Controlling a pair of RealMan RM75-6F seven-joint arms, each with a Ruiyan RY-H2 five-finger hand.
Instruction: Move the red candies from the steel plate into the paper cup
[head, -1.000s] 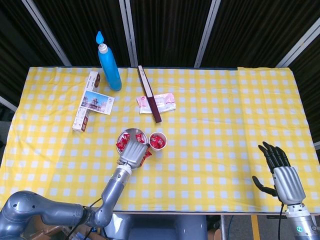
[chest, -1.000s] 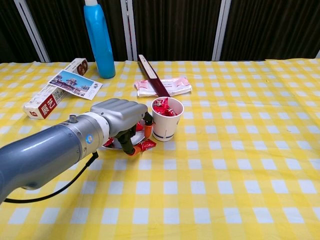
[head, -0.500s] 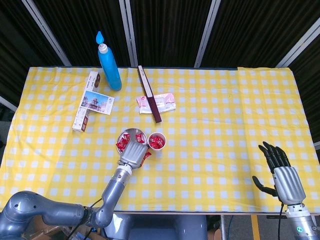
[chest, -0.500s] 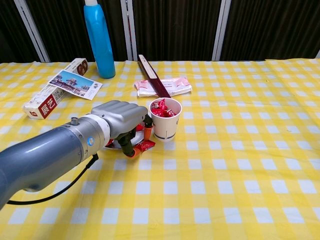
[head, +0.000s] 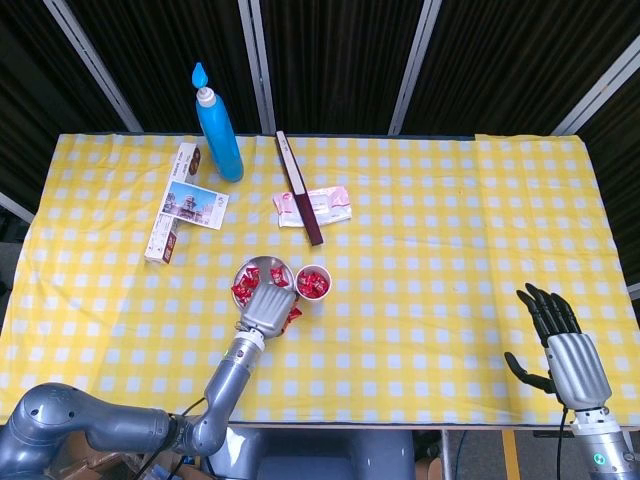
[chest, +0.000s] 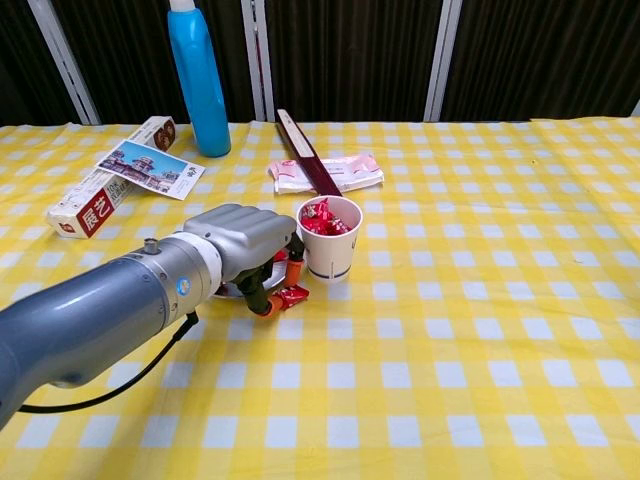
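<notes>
Since the earlier frames we have drawn our left hand (chest: 245, 240) a little back toward us, and the paper cup (chest: 329, 238) still stands beside the plate on the cloth. The red candies (head: 243, 288) lie partly on the steel plate (head: 258, 267), which our left hand mostly covers, and several more of them fill the paper cup just to the right of the plate. One candy (chest: 292, 296) sits at the near edge of the plate, touching the curled fingers (chest: 262, 301) of the left hand; we cannot tell whether the fingers really hold it. Our right hand (head: 566, 350) hovers far away at the near right corner of the table (head: 450, 250), fingers spread and holding nothing. Behind the cup, a pink packet (head: 314, 206) lies under a dark flat stick (head: 299, 185). Further left stand a blue bottle (head: 217, 125) and a long box (head: 173, 200) with a postcard (head: 194, 204) on top of it.
</notes>
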